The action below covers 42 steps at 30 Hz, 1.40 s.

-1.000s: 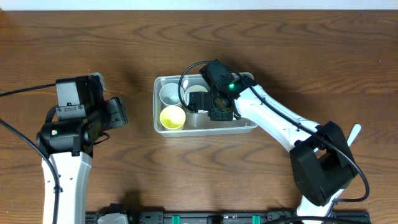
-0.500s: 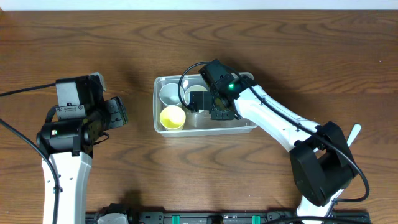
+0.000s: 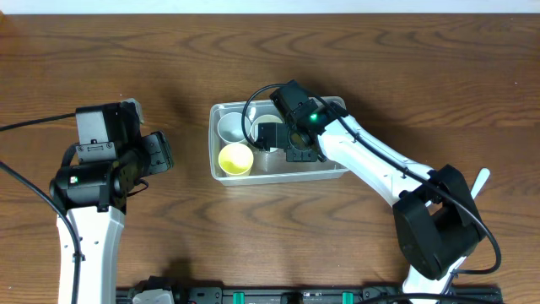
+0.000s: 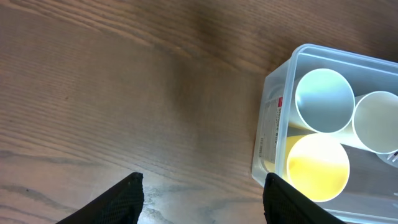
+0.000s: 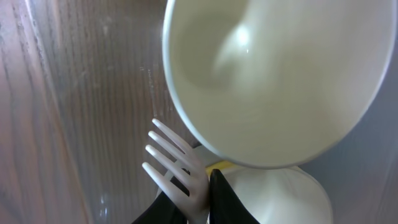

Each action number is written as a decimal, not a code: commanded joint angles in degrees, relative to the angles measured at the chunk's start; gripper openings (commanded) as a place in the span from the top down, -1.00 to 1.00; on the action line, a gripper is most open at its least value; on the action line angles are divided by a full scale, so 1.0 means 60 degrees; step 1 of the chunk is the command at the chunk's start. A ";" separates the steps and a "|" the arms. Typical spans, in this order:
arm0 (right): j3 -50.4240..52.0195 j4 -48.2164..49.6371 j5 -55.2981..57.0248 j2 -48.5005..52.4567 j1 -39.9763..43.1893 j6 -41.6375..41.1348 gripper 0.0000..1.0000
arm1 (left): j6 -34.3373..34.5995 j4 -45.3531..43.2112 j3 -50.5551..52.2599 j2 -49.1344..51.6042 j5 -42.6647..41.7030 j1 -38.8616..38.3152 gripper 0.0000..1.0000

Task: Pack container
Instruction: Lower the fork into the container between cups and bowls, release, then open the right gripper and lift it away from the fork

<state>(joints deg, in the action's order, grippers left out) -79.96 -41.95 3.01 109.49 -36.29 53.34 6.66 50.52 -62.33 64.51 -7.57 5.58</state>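
Note:
The clear plastic container sits mid-table and holds a white cup, a yellow cup and a second white cup. It also shows in the left wrist view. My right gripper is inside the container, shut on a white plastic fork, tines up beside a white cup. My left gripper is open and empty, left of the container, over bare wood.
A white utensil lies on the table at the far right, beside the right arm's base. The wooden table extends around the container.

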 commanded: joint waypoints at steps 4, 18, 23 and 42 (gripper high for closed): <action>0.0033 0.0087 0.0251 -0.0055 -0.0069 -0.0102 0.80 | 0.0051 -0.0018 -0.0004 0.0040 -0.0062 0.0033 -0.24; 0.0033 0.0583 0.0248 -0.1417 -0.0029 -0.1851 0.97 | 0.0051 -0.0015 -0.0004 0.0393 -0.0062 0.0033 -0.24; 0.0033 0.0699 -0.0011 -0.2302 0.0157 -0.4393 0.97 | 0.0051 -0.0015 -0.0004 0.0393 -0.0062 0.0033 -0.25; 0.0036 -0.1443 -0.2073 -0.1570 -0.0208 -0.4109 0.97 | 0.0055 -0.0011 -0.0004 0.0393 -0.0066 0.0033 -0.24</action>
<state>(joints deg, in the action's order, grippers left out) -79.85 -50.04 -7.97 98.00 -36.25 25.69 6.66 50.52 -62.33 66.76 -7.57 5.58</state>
